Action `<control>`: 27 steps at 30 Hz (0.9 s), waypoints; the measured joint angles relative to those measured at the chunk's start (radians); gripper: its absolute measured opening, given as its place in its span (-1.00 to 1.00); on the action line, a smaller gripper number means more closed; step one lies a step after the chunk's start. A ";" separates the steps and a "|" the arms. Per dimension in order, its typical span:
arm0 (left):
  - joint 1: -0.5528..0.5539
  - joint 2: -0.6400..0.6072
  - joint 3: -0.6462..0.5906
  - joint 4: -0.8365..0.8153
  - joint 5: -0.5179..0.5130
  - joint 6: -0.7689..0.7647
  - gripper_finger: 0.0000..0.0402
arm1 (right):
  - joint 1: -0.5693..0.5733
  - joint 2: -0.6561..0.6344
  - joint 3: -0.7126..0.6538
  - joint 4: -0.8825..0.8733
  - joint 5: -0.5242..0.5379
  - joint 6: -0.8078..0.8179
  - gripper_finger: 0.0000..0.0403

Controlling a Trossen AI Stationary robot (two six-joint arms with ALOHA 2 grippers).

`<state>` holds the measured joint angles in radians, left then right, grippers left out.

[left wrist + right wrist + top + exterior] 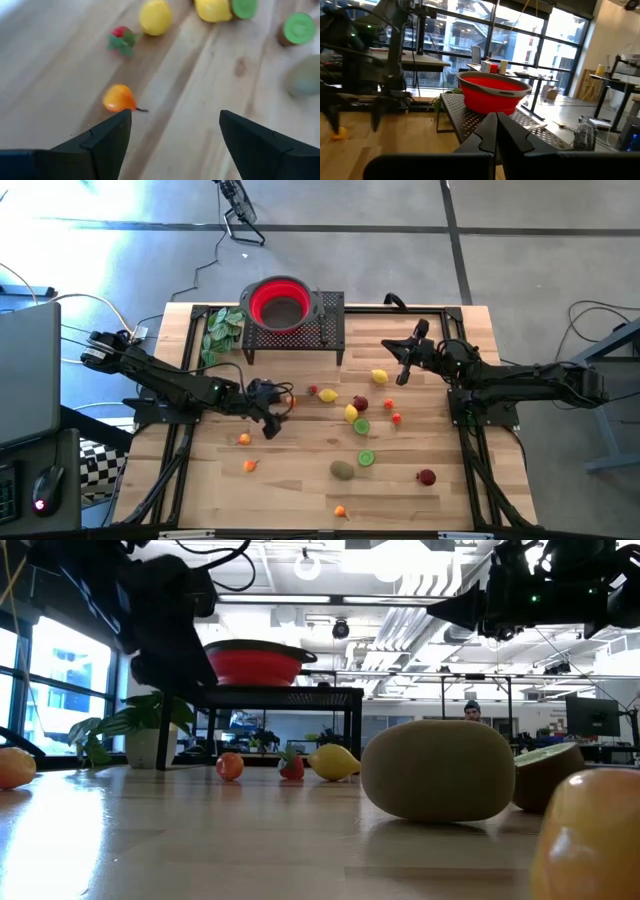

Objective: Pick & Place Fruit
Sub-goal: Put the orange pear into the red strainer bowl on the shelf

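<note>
A: Note the textures: glossy plastic fruit [352, 412] scattered mid-table on pale plank wood [300, 490]; a smooth orange pear-shaped piece [119, 98] lies just ahead of your left gripper [172, 131].

B: Pose?

A: Left gripper low over the boards, fingers spread wide, nothing between them. Right gripper [405, 370] raised near the perforated black stand [330, 330] holding the red bowl [279, 302], fingers pressed together, empty.
</note>
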<state>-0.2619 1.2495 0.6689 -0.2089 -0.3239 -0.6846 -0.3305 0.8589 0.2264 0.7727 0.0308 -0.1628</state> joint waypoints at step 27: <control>0.000 0.121 0.000 0.025 -0.114 -0.153 0.48 | 0.000 0.000 0.000 0.003 -0.003 -0.023 -0.98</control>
<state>-0.2615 1.3702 0.6685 -0.1842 -0.4377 -0.8371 -0.3305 0.8593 0.2260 0.7752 0.0277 -0.1855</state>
